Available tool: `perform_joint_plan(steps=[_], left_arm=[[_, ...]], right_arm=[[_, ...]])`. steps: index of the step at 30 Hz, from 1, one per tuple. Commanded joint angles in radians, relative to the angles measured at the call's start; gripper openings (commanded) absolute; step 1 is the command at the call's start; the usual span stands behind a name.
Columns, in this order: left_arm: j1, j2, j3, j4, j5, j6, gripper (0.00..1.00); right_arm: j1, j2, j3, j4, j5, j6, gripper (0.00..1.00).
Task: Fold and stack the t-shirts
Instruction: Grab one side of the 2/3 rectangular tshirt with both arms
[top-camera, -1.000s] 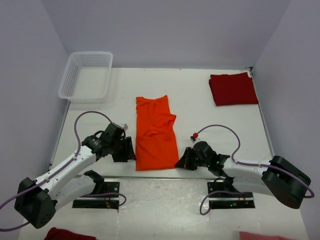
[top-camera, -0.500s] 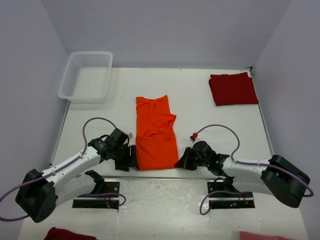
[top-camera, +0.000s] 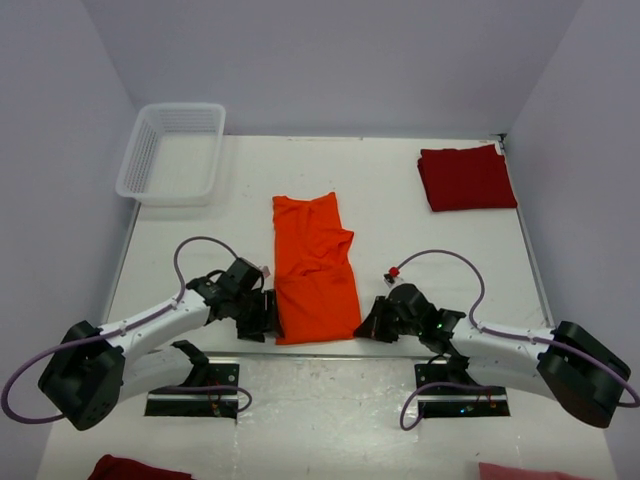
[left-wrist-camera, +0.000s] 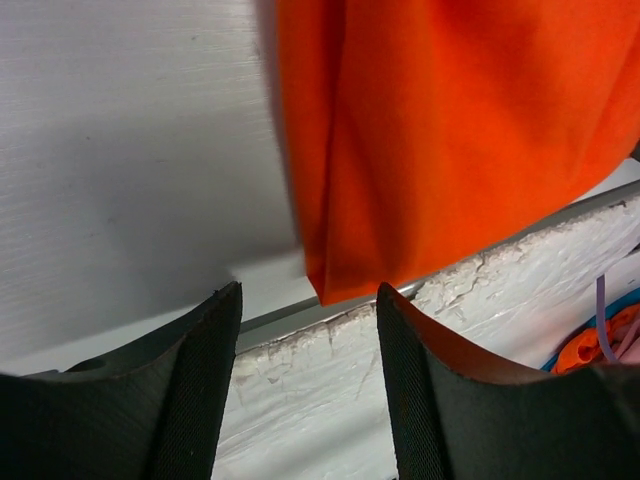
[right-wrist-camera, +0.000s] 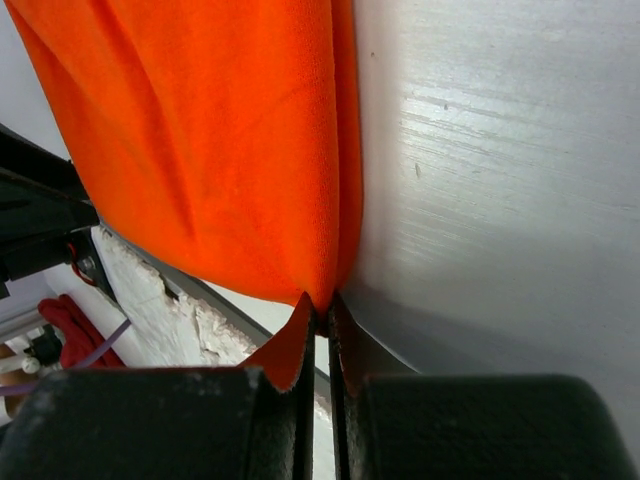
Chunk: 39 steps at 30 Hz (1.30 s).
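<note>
Orange t-shirt (top-camera: 313, 268) lies lengthwise at the near edge of the worktop (top-camera: 420, 240), apparently awaiting an end-to-end fold: right gripper (right-wrist-camera: 320, 308) jaws pinch its near right corner; left gripper (left-wrist-camera: 308, 300) jaws, spread, should next close on the left corner.

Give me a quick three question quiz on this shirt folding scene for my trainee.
1. True or false: the left gripper is shut on the orange t-shirt.
2. Where is the dark red t-shirt? A: on the orange one. B: folded, far right of the table. C: in the left gripper.
3. The right gripper is shut on the orange t-shirt's near ___ corner.
Key: 1 false; 2 B; 3 right.
</note>
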Motion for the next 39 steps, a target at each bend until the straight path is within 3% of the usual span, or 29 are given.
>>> perform_joint_plan(steps=[1, 16, 20, 24, 25, 27, 32, 39], left_arm=[[-0.007, 0.018, -0.019, 0.058, 0.024, -0.027, 0.57], [-0.053, 0.098, -0.042, 0.164, 0.062, -0.067, 0.57], [-0.057, 0.101, -0.048, 0.167, 0.064, -0.067, 0.52], [-0.058, 0.101, -0.065, 0.185, 0.068, -0.069, 0.34], [-0.057, 0.104, -0.074, 0.201, 0.071, -0.072, 0.19], [-0.058, 0.109, -0.085, 0.237, 0.085, -0.076, 0.01], [-0.057, 0.045, -0.108, 0.239, 0.096, -0.088, 0.00], [-0.058, -0.237, -0.074, 0.055, 0.056, -0.121, 0.00]], right_arm=[[0.005, -0.026, -0.005, -0.057, 0.037, -0.018, 0.00], [0.019, 0.029, 0.030, -0.034, 0.018, -0.018, 0.00], [0.019, 0.030, 0.030, -0.029, 0.018, -0.016, 0.00], [0.021, 0.023, 0.027, -0.032, 0.022, -0.015, 0.00], [0.022, 0.023, 0.029, -0.032, 0.022, -0.013, 0.00], [0.024, 0.027, 0.030, -0.040, 0.020, -0.018, 0.00], [0.050, 0.038, 0.093, -0.138, 0.075, -0.079, 0.00], [0.128, -0.057, 0.217, -0.393, 0.166, -0.167, 0.00]])
